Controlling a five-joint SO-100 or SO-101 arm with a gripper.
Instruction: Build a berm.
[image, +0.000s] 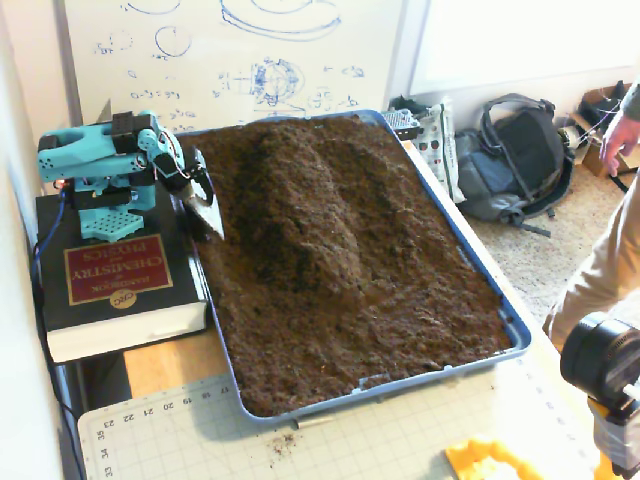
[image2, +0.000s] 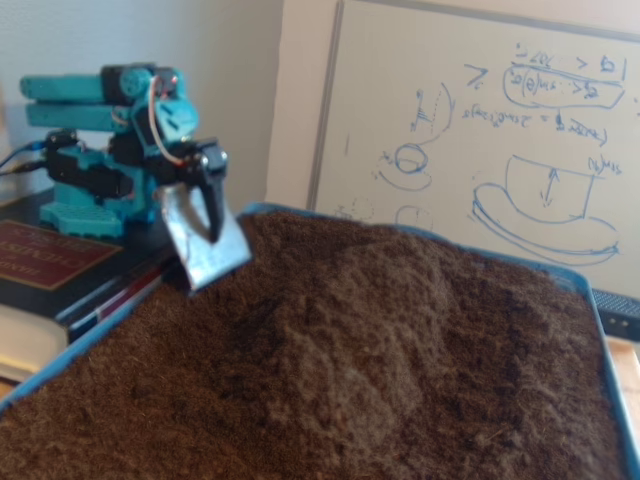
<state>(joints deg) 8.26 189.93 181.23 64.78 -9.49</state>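
Black jaws (image2: 205, 215) clamped on a flat metal blade (image2: 205, 245), its edge at the soil; just beyond and right of them, in both fixed views, the berm (image: 300, 210): loose, crumbly, likely shaped by pushing, not grasped.

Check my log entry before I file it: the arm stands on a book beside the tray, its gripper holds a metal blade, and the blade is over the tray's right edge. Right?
One thing is wrong: in a fixed view the blade held by the gripper is at the tray's left edge, next to the book, not the right. The rest stands.
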